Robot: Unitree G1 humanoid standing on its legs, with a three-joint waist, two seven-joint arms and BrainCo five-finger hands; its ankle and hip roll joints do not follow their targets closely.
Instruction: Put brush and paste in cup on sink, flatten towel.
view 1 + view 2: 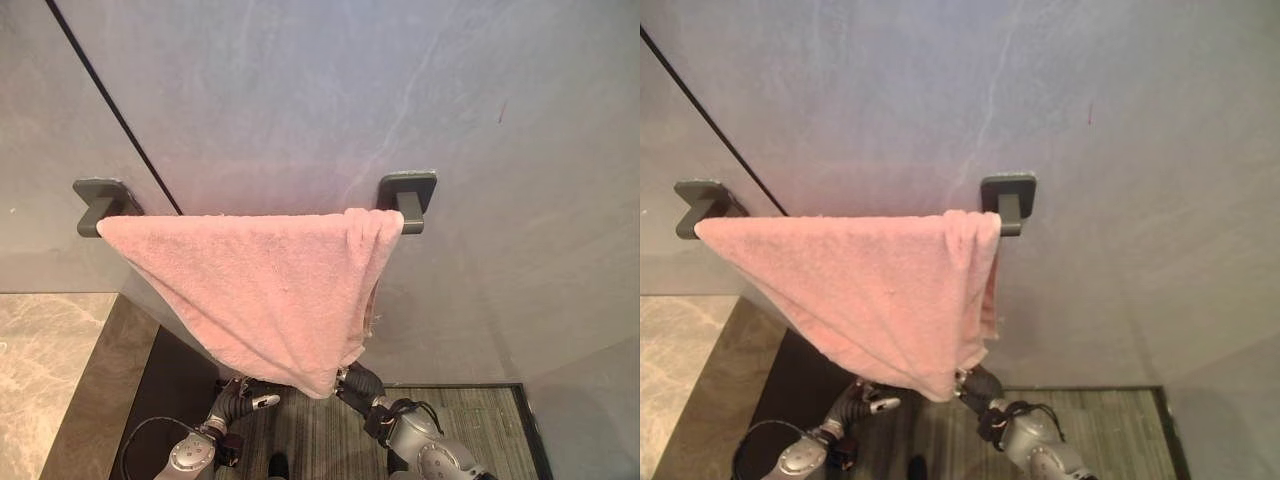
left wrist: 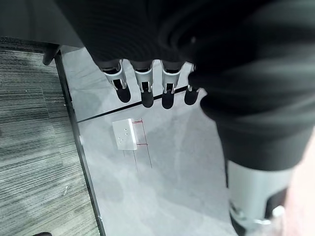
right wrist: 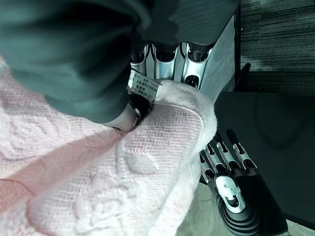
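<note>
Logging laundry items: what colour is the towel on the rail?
The towel is plain pink, clearest in the left eye view.

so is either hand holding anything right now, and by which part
The right hand pinches the pink towel at its lowest hanging corner, by the label. The left hand holds nothing, its fingers straight.

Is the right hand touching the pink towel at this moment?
Touching. In the right wrist view the right hand has its thumb and fingers pinching a corner of the pink towel, with terry cloth bunched against them.
</note>
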